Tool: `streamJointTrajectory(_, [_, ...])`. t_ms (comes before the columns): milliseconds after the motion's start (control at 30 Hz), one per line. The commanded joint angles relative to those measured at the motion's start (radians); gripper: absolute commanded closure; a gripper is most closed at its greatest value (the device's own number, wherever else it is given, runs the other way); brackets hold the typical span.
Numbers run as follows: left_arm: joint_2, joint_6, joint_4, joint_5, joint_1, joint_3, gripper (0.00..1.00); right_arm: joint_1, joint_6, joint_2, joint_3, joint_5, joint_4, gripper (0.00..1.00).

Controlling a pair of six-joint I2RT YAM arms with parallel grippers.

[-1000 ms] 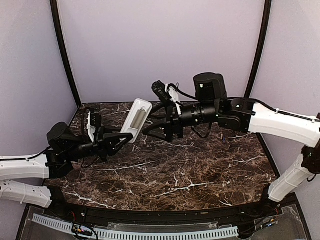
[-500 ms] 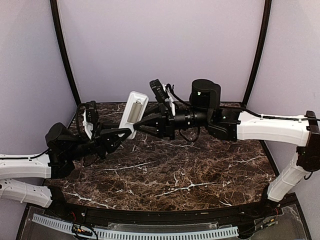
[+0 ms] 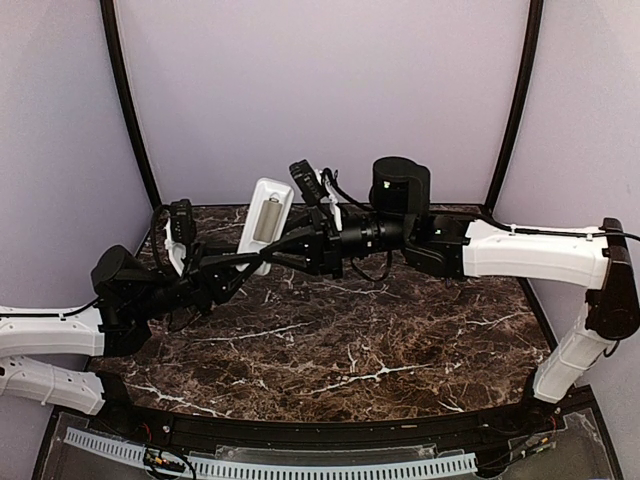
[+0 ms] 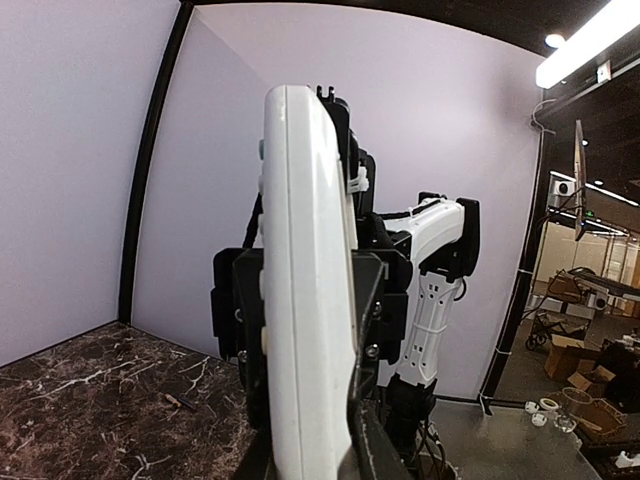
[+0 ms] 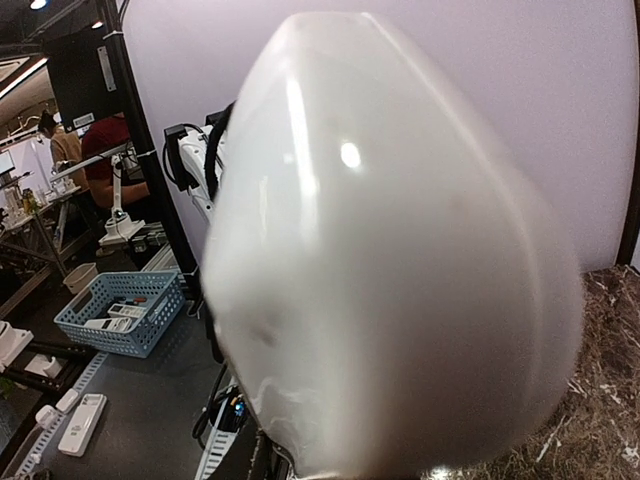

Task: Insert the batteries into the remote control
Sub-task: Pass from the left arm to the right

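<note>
The top view is bright and sharp, with soft shadows on the table point(image 3: 350, 350). In the right wrist view the remote control point(image 5: 390, 250) is very close and blurry, with small shiny spots. The left wrist view has a glaring lamp point(image 4: 590, 45) at the upper right.

L gripper point(image 3: 250, 263) holds remote control point(image 3: 268, 208) aloft, R gripper point(image 3: 277, 250) just beside
</note>
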Motion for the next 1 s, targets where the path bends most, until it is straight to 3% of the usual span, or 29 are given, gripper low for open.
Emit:
streamJointTrajectory(0, [0.012, -0.001, 0.029, 0.013, -0.006, 0.018, 1.0, 0.021, -0.003, 0.016, 0.019, -0.007, -0.02, 0.74])
streamJointTrajectory(67, [0.012, 0.002, 0.027, 0.015, -0.006, 0.019, 1.0, 0.021, -0.005, 0.013, 0.017, -0.002, -0.024, 0.77])
streamJointTrajectory(167, [0.012, 0.004, 0.019, 0.021, -0.006, 0.017, 1.0, 0.021, -0.01, 0.01, 0.018, -0.003, -0.033, 0.94])
streamJointTrajectory(233, [0.01, 0.003, 0.016, 0.021, -0.006, 0.014, 1.0, 0.022, -0.018, 0.007, 0.02, -0.001, -0.051, 1.0])
streamJointTrajectory(500, [-0.017, 0.014, -0.099, 0.036, -0.006, 0.018, 1.0, 0.022, -0.047, -0.029, 0.028, 0.0, -0.102, 1.0])
streamJointTrajectory(633, [-0.014, 0.02, -0.096, 0.035, -0.006, 0.017, 1.0, 0.022, -0.01, -0.025, 0.025, 0.015, -0.066, 0.86])
streamJointTrajectory(967, [0.018, 0.014, -0.05, 0.052, -0.006, 0.021, 1.0, 0.022, 0.089, 0.006, -0.009, 0.02, 0.062, 0.73])
